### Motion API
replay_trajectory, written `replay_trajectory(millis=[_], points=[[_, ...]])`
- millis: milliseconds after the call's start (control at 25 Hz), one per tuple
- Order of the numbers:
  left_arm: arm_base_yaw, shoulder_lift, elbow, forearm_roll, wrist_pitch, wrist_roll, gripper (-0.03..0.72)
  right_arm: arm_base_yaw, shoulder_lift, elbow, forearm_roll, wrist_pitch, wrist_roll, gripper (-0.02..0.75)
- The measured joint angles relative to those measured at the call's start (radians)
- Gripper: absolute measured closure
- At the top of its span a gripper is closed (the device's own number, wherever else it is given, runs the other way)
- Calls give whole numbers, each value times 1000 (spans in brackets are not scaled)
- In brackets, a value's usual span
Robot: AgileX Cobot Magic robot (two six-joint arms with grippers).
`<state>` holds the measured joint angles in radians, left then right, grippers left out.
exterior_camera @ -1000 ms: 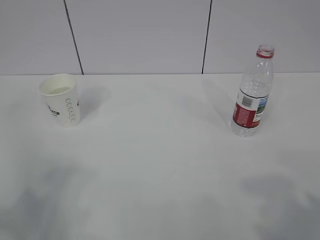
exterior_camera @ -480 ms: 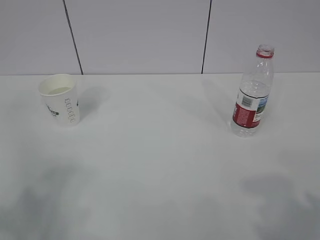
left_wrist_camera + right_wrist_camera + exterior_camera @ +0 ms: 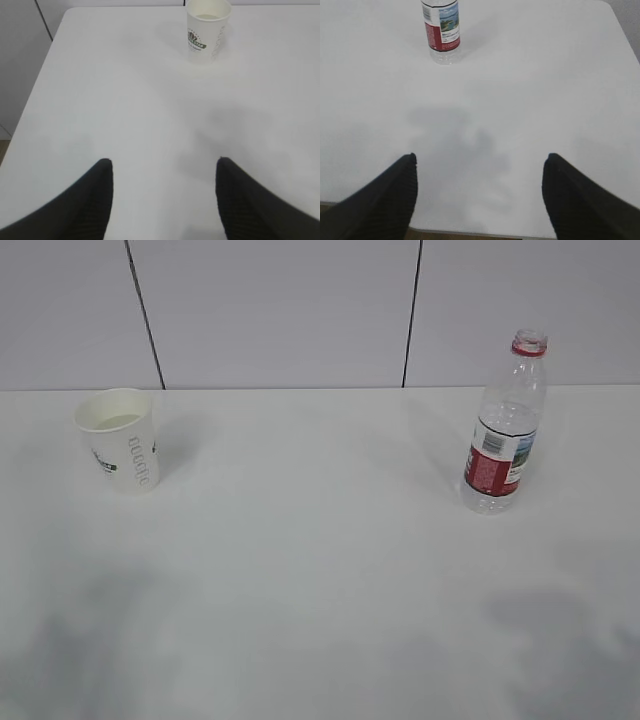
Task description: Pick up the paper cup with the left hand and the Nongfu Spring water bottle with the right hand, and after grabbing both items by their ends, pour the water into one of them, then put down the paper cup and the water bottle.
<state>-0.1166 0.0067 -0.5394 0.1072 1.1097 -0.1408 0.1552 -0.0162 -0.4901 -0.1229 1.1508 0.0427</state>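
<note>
The paper cup (image 3: pixel 118 443) stands upright at the table's far left, white with green and grey print, also far ahead of the left gripper in its wrist view (image 3: pixel 207 31). The Nongfu Spring water bottle (image 3: pixel 506 430) stands upright and capless at the far right; its lower half shows in the right wrist view (image 3: pixel 441 31). Neither arm shows in the exterior view. My left gripper (image 3: pixel 163 161) is open over bare table, well short of the cup. My right gripper (image 3: pixel 480 156) is open, wide, near the table's front edge. Water is too clear to make out.
The white table (image 3: pixel 320 560) runs back to a panelled grey wall (image 3: pixel 280 310). Its left edge (image 3: pixel 44 75) drops off beside the left gripper. The front edge (image 3: pixel 470 232) lies just under the right gripper, and the far right corner (image 3: pixel 615 12) is rounded.
The paper cup has stayed put, its print facing the same way. The bottle has stayed put.
</note>
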Motion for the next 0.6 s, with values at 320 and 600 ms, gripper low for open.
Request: replay_trajectory(millis=[320, 600], points=[[63, 0, 0, 0, 0, 0, 213, -37, 0, 0, 5, 0, 0, 154], [64, 0, 0, 0, 0, 2, 213, -37, 0, 0, 9, 0, 0, 154]])
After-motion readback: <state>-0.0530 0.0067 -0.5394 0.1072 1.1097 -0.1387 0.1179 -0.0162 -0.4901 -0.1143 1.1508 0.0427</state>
